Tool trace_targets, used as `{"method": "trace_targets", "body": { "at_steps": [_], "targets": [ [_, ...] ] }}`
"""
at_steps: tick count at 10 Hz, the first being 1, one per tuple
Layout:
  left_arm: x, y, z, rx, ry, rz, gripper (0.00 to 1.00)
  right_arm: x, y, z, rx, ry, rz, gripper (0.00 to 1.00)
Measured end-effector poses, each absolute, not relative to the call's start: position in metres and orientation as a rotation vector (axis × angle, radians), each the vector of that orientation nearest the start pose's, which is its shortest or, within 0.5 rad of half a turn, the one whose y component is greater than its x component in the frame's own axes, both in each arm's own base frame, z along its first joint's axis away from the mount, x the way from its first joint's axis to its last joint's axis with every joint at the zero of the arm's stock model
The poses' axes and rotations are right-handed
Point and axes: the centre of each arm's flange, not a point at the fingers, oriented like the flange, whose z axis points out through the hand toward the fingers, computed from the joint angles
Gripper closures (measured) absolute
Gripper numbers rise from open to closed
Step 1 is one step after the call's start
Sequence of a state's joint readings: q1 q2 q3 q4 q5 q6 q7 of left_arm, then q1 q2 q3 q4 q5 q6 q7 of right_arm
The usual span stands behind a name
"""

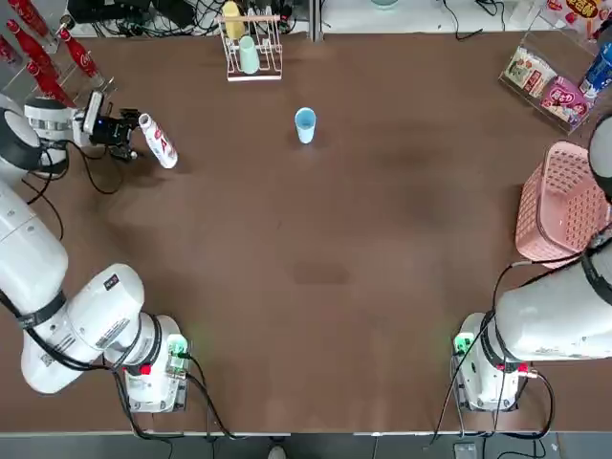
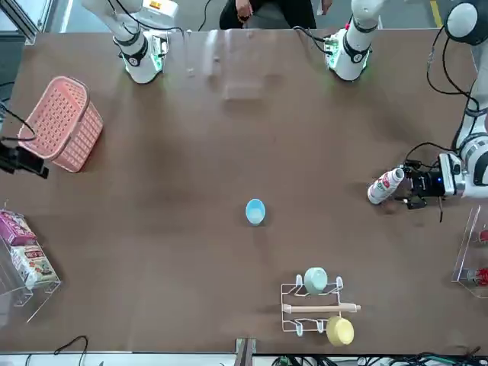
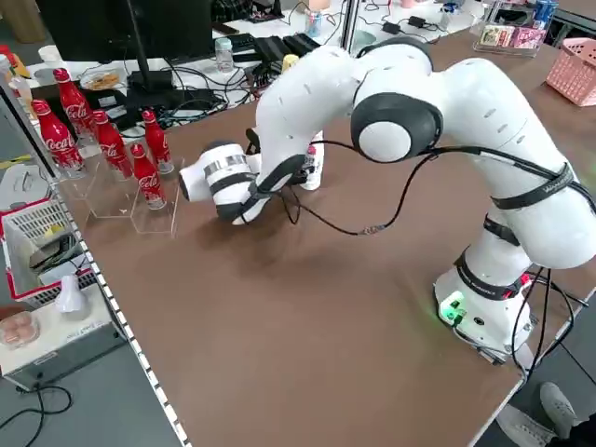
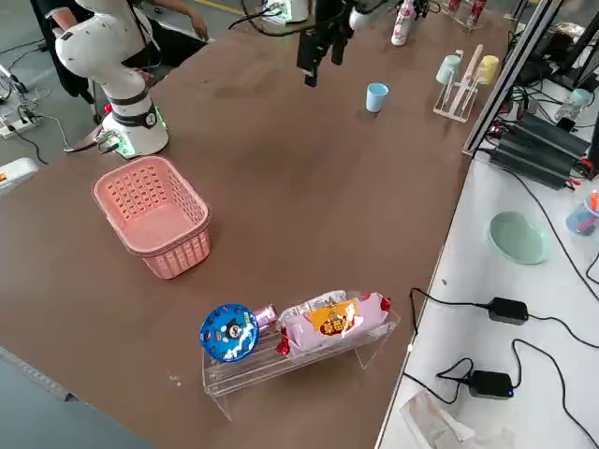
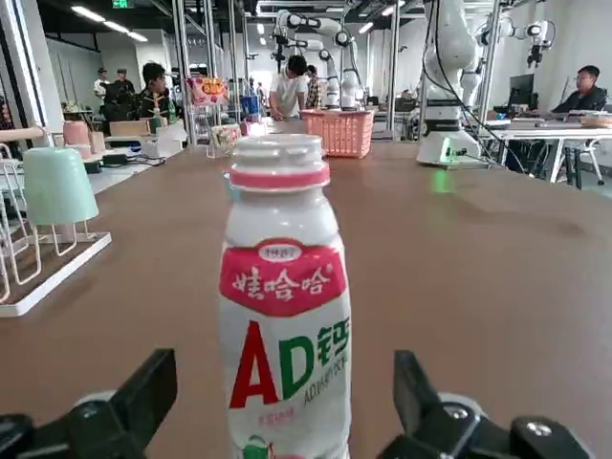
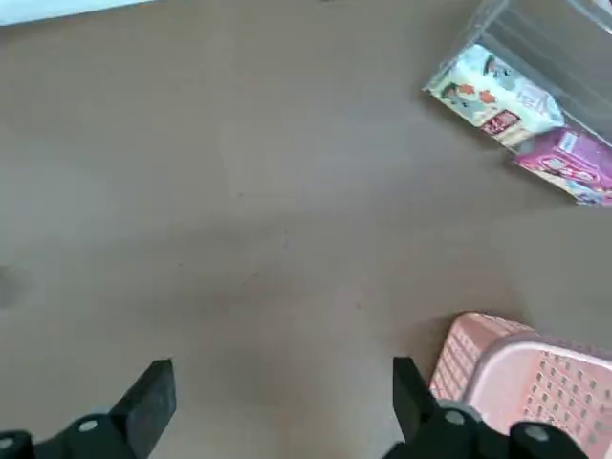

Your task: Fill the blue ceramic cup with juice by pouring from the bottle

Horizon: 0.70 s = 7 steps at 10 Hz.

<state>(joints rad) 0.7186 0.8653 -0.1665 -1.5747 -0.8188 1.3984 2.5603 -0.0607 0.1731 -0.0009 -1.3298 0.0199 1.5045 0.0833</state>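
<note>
The white bottle (image 5: 284, 306) with red-pink label and white cap stands upright at the table's far left (image 1: 159, 141). My left gripper (image 1: 129, 134) reaches in level from the left, open. Its fingers (image 5: 143, 392) flank the bottle's lower body on both sides with a gap on each side. The small light-blue ceramic cup (image 1: 305, 124) stands upright and alone at the far middle of the table, well to the right of the bottle (image 2: 386, 185). My right gripper (image 6: 277, 392) hangs open and empty over bare table beside the pink basket.
A wire rack (image 1: 251, 48) with a mint-green and a yellow cup stands at the far edge behind the blue cup. Red cola bottles (image 1: 48, 57) in clear holders stand behind my left arm. A pink basket (image 1: 559, 201) and a clear snack tray (image 1: 550, 86) sit on the right.
</note>
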Motion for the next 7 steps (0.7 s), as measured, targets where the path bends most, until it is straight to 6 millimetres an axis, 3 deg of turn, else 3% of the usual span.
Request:
{"method": "trace_targets", "body": {
  "at_steps": [1,4,7],
  "targets": [
    [0.546,0.249,0.151,1.290,-1.447,1.054,0.00,0.590,-0.030,0.631,-3.115,0.213,-0.005,0.00],
    [0.542,0.267,0.170,1.332,-1.486,0.999,0.00,0.584,-0.013,0.615,-3.118,0.179,-0.052,0.00],
    [0.553,0.273,0.225,1.409,-1.537,0.905,0.00,0.573,-0.001,0.625,-3.135,0.156,-0.043,0.00]
  ]
}}
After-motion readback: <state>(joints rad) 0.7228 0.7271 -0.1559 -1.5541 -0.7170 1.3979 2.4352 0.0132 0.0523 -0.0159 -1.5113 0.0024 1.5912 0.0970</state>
